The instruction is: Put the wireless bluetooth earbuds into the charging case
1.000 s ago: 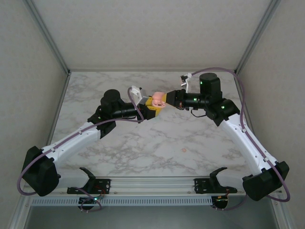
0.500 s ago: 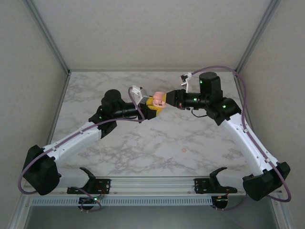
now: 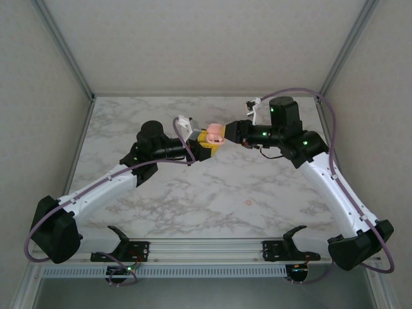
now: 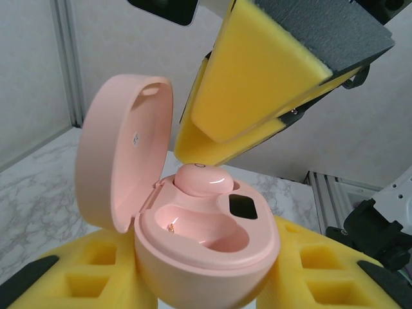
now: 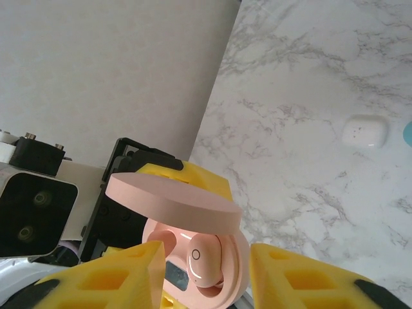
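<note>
My left gripper [image 4: 206,277] is shut on the lower body of a pink charging case [image 4: 212,257], held above the table with its lid [image 4: 122,154] swung open. One pink earbud [image 4: 203,180] sits in the case's far slot; the near slot [image 4: 193,228] is bare. My right gripper [image 5: 203,273] is open, its yellow pads [image 5: 122,277] standing either side of that earbud [image 5: 205,257] with a gap on each side. From above, the two grippers meet at the case [image 3: 214,132] over mid-table. A second pink earbud [image 3: 248,202] lies on the marble.
A white case [image 5: 364,131] lies on the marble table [image 5: 309,77], with a teal thing [image 5: 409,134] at the frame's edge beside it. Walls close the table at the back and both sides.
The right gripper's pads have parted from the pink earbud, leaving it seated in the case. The right arm has shifted slightly rightward. The left arm has held still.
</note>
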{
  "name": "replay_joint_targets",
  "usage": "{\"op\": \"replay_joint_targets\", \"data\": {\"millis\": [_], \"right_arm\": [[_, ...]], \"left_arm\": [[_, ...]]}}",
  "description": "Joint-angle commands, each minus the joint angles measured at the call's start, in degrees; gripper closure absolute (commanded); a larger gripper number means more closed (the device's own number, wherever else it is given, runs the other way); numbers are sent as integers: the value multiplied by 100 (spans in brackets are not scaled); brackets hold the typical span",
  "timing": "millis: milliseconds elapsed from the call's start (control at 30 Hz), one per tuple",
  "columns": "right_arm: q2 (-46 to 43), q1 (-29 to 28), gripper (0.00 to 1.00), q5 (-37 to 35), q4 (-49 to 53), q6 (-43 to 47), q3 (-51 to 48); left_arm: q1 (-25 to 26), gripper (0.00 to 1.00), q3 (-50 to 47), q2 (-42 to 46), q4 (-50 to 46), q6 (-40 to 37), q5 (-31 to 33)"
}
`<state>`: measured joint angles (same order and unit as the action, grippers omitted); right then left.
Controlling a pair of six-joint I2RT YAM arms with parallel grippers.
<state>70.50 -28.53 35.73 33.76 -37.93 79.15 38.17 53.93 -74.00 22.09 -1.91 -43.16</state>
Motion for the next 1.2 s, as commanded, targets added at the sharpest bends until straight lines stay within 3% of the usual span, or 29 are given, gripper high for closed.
{"op": "replay_joint_targets", "data": {"millis": [0, 200, 400, 533, 600, 733, 933, 1167], "right_arm": [[-79, -39, 65, -42, 68, 1, 222], [-229, -43, 64, -175, 235, 102, 240], [-1022, 49, 63, -1830, 1018, 258, -27], [-1270, 448, 63, -2910, 2103, 102, -601], [-1213, 629, 62, -3062, 2398, 54, -1147], [-909, 682, 61, -2936, 2342, -104, -2355], [-755, 479, 57, -1967, 1290, -1150, -3701], [-818, -22, 50, -1897, 661, -2070, -4372]], "left_arm": [[68, 85, 205, 70, 109, -148, 18], [68, 85, 184, 69, 94, -197, 116], [59, 85, 47, 197, 37, -304, 441], [60, 85, -90, 388, 0, -311, 694], [59, 86, -148, 485, -29, -288, 804], [59, 85, -281, 711, -63, -243, 970], [59, 85, -365, 919, -178, -266, 1063], [63, 85, -349, 904, -161, -269, 1055]]}}
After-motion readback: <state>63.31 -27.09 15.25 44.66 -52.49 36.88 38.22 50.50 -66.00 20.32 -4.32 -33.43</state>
